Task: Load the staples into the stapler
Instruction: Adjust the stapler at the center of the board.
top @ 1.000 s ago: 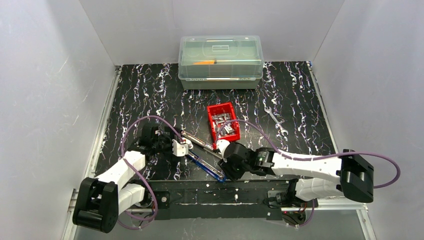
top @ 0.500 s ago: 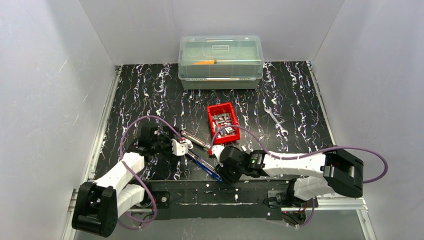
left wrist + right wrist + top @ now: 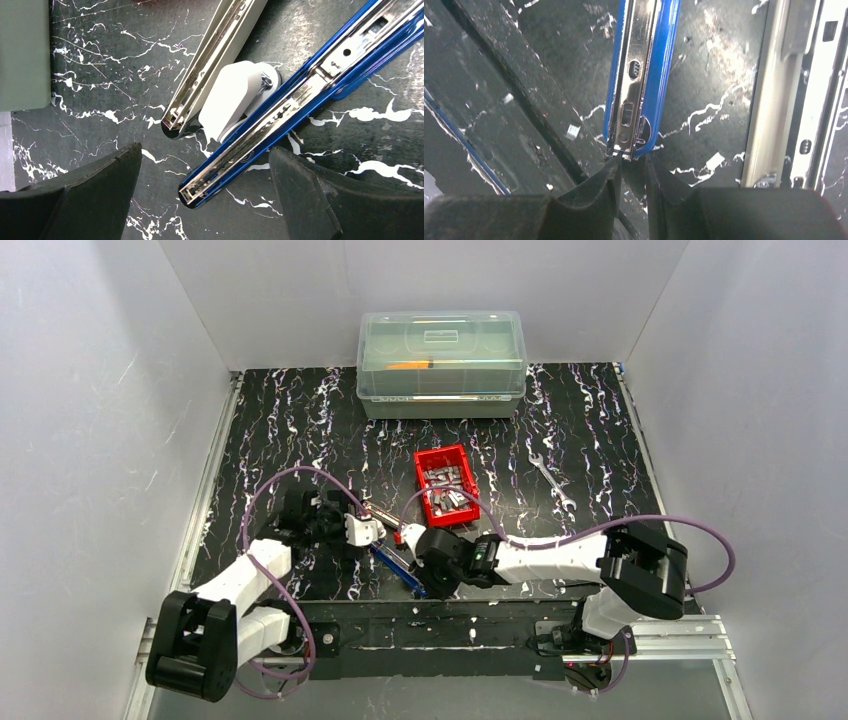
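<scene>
White walls on three sides, black white-veined surface [image 3: 300,420] between them. Both arms come in from the near edge and meet left of centre at two separate staplers, one blue and one pale. They lie side by side on the surface.

On my left gripper [image 3: 204,160] the fingers are spread wide. One sits either side of the blue stapler's end, and I see no contact with either stapler.

On my right gripper [image 3: 631,167] the fingers are nearly together with a thin gap between them. The tips are right at the other end of the blue stapler [image 3: 644,75]. I can't tell if they pinch it or only touch it.

The clear lidded box [image 3: 441,360] is at the far edge, centred, lid on, with something orange inside.

Stapler detail from the left wrist: the blue one carries a bright metal channel facing up. The pale one [image 3: 220,45] lies beside it, also channel up. A white plastic piece [image 3: 232,95] sits between them.

The red bin [image 3: 421,485] is mid-surface, between the box and the staplers, with the right arm's purple cable arcing over its near end. The wrench [image 3: 552,481] lies flat to the right of the bin, apart from it.

The staples [image 3: 447,485] are a silvery-grey heap inside the red bin.

A few tiny pale flecks [image 3: 715,161] lie on the surface near the blue stapler's end. I can't tell what they are.
</scene>
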Robot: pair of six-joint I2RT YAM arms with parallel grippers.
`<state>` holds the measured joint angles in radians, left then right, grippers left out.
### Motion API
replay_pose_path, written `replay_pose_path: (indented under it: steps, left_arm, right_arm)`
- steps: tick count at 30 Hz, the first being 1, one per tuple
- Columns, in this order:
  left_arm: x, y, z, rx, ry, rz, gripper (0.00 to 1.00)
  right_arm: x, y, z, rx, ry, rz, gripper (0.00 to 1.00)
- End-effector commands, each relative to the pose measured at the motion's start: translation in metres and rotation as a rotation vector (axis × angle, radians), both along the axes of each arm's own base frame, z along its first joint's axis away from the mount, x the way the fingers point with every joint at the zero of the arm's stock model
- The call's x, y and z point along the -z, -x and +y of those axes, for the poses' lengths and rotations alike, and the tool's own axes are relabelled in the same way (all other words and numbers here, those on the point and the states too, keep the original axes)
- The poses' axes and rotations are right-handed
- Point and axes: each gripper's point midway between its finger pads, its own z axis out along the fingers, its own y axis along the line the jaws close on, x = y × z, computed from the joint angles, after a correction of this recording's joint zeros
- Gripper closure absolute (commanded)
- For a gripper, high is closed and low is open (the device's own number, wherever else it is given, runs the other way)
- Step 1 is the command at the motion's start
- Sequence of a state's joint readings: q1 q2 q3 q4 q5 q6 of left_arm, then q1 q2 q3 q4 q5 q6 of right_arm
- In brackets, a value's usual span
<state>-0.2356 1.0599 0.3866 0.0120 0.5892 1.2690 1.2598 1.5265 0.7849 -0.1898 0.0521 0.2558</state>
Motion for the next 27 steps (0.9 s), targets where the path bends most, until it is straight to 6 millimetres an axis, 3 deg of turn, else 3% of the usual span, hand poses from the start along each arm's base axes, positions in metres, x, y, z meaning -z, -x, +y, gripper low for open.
replay_pose_path:
  steps: [1,4,6,11,15,18,24,27]
  left_arm:
    - [-0.015,-0.016,-0.005,-0.005,0.020,-0.042,0.02]
    - [-0.015,-0.019,-0.006,-0.010,0.023,-0.036,0.02]
    - [-0.016,-0.021,-0.005,-0.013,0.021,-0.035,0.02]
    - [-0.025,-0.021,-0.005,-0.021,0.028,-0.031,0.02]
    - [-0.033,-0.007,-0.007,-0.007,0.045,-0.006,0.02]
    - [-0.038,0.003,-0.006,-0.007,0.056,0.013,0.02]
    - [-0.055,0.013,-0.004,-0.075,0.106,0.059,0.02]
    - [-0.064,0.016,-0.004,-0.107,0.132,0.092,0.02]
  right_arm:
    - [-0.008,-0.014,0.018,-0.006,-0.031,-0.067,0.70]
    - [-0.011,-0.022,0.019,0.007,-0.036,-0.073,0.69]
    - [-0.019,-0.029,0.016,0.021,-0.043,-0.068,0.63]
    - [-0.058,-0.039,0.004,0.067,-0.147,-0.047,0.54]
    - [-0.076,-0.048,-0.009,0.142,-0.206,-0.042,0.51]
    - [-0.076,-0.055,-0.023,0.217,-0.196,-0.049,0.45]
    - [-0.060,-0.072,-0.053,0.366,-0.096,-0.089,0.44]
    - [-0.053,-0.073,-0.055,0.368,-0.088,-0.092,0.34]
